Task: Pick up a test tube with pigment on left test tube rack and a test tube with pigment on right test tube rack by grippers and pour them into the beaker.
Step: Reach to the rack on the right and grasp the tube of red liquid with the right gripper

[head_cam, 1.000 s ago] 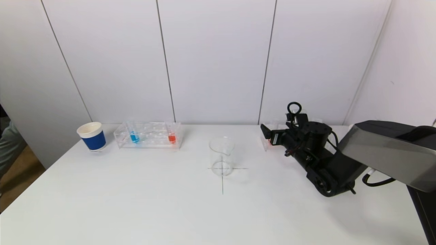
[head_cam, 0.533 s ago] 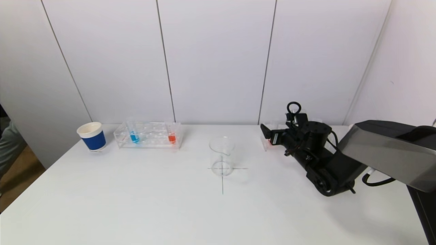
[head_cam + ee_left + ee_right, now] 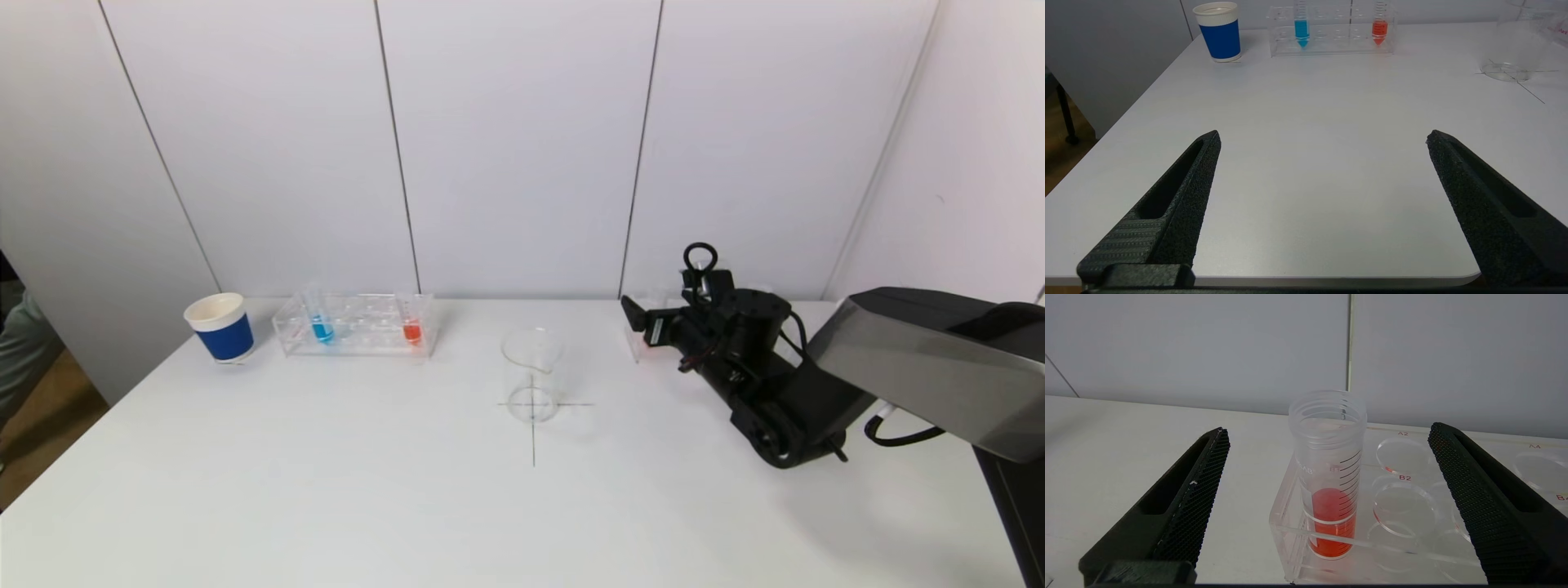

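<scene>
The left test tube rack [image 3: 359,336] is clear and holds a tube with blue pigment [image 3: 322,328] and a tube with red pigment [image 3: 412,331]. The empty glass beaker [image 3: 531,374] stands on a cross mark at the table's middle. My right gripper [image 3: 647,320] is open at the left end of the right rack [image 3: 636,349]. A wide tube with red pigment [image 3: 1331,486] stands upright in the right rack [image 3: 1396,549], between the spread fingers [image 3: 1196,486], untouched. My left gripper [image 3: 1323,136] is open and empty over the near left table, far from the left rack [image 3: 1331,45].
A blue paper cup [image 3: 220,327] with a white rim stands left of the left rack. White wall panels rise right behind both racks. The right arm's body [image 3: 784,408] lies over the table's right side.
My right gripper has edged slightly leftward at the right rack. Nothing else has moved.
</scene>
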{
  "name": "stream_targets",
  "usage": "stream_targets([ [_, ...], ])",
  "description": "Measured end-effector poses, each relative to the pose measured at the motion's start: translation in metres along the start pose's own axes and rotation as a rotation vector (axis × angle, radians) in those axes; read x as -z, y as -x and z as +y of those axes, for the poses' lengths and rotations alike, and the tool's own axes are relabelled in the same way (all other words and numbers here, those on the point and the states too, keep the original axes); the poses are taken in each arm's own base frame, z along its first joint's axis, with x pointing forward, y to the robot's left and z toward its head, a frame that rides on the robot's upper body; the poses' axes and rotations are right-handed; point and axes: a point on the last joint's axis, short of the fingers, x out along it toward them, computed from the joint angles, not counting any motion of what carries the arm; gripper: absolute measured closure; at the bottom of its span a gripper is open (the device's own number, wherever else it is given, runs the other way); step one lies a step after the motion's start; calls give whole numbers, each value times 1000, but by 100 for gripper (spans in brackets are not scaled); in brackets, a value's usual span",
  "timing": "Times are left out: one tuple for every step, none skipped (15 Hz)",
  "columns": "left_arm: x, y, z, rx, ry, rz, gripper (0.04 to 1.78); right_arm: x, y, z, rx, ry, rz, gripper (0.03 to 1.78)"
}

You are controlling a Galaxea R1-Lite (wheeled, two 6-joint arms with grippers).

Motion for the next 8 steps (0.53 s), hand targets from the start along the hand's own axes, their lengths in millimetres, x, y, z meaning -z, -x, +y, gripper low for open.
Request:
stream_targets([
  [0, 0, 0, 0, 0, 0, 6, 0, -1, 0, 0, 1, 1, 4],
  [0, 0, 0, 0, 0, 0, 6, 0, -2, 0, 1, 1, 1, 4],
  [0, 0, 0, 0, 0, 0, 6, 0, -2, 0, 0, 0, 0, 4],
  [0, 0, 0, 0, 0, 0, 6, -1, -2, 0, 0, 0, -1, 4],
  [0, 0, 0, 0, 0, 0, 6, -1, -3, 0, 0, 0, -3, 4],
  [0, 0, 0, 0, 0, 0, 6, -1, -3, 0, 1, 0, -3, 4],
  [0, 0, 0, 0, 0, 0, 6, -1, -3, 0, 1, 0, -3, 4],
  [0, 0, 0, 0, 0, 0, 6, -1, -3, 0, 1, -1, -3, 4],
])
